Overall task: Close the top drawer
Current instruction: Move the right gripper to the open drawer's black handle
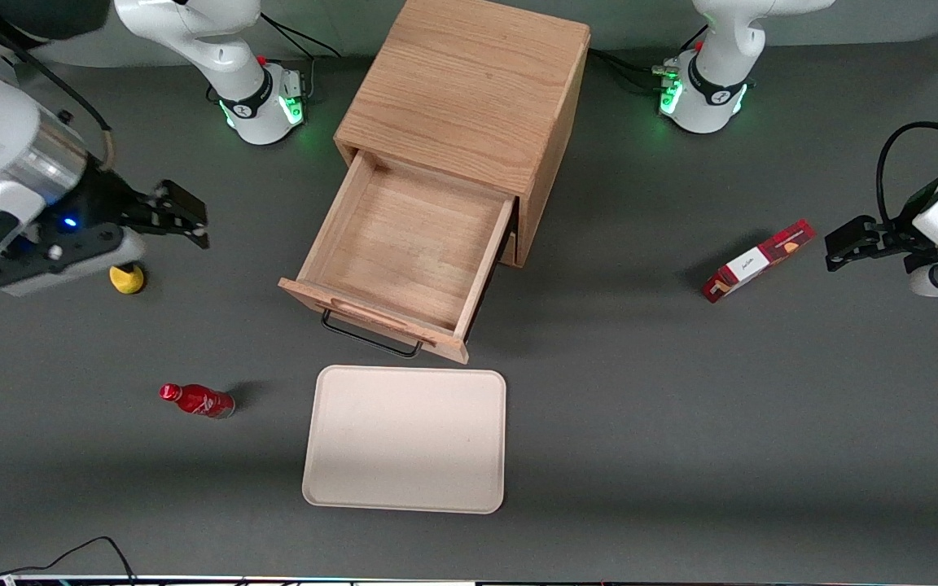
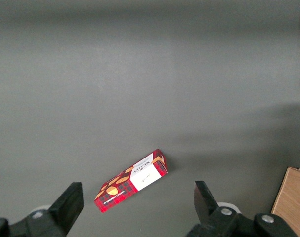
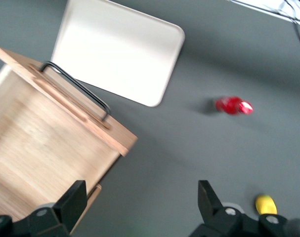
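The top drawer [image 1: 404,252] of the light oak cabinet [image 1: 469,89] is pulled far out and empty. Its front carries a black wire handle [image 1: 371,338] and a raised wooden strip. In the right wrist view the drawer [image 3: 46,143] and its handle [image 3: 78,89] show too. My gripper [image 1: 188,220] is open and empty, held above the table toward the working arm's end, well apart from the drawer's side. Its fingers [image 3: 209,197] stand wide apart over bare table beside the drawer front's corner.
A cream tray [image 1: 404,439] lies on the table just in front of the drawer. A red bottle [image 1: 196,400] lies on its side nearer the front camera than my gripper. A yellow object [image 1: 127,278] sits under my arm. A red box [image 1: 756,262] lies toward the parked arm's end.
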### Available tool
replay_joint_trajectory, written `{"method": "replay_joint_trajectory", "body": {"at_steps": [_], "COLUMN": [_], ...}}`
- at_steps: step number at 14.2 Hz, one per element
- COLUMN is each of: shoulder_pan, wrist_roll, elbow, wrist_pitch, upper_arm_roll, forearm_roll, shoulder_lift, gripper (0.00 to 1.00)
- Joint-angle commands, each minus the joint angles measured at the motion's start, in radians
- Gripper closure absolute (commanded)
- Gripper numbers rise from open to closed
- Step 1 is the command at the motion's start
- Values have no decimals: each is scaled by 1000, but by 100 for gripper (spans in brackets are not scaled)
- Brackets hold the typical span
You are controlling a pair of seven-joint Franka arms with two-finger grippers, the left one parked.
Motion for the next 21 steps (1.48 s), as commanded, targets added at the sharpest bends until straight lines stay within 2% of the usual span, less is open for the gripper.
{"method": "replay_joint_trajectory", "body": {"at_steps": [1,3,6,10,14,17,21], "shoulder_pan": [35,40,40,40,37,28,15], "wrist_roll": [-39,-107,-281,-566,-588,-593,-674], "elbow": [188,189,187,179,169,169,178], "wrist_pitch": [-6,40,72,72,69,71,84], "upper_arm_roll": [31,51,131,157,182,183,180], "forearm_roll": [-14,-28,-80,-84,-82,-38,-22], "shoulder_lift": [158,191,253,312,336,356,411], "gripper": [0,0,0,0,0,0,0]}}
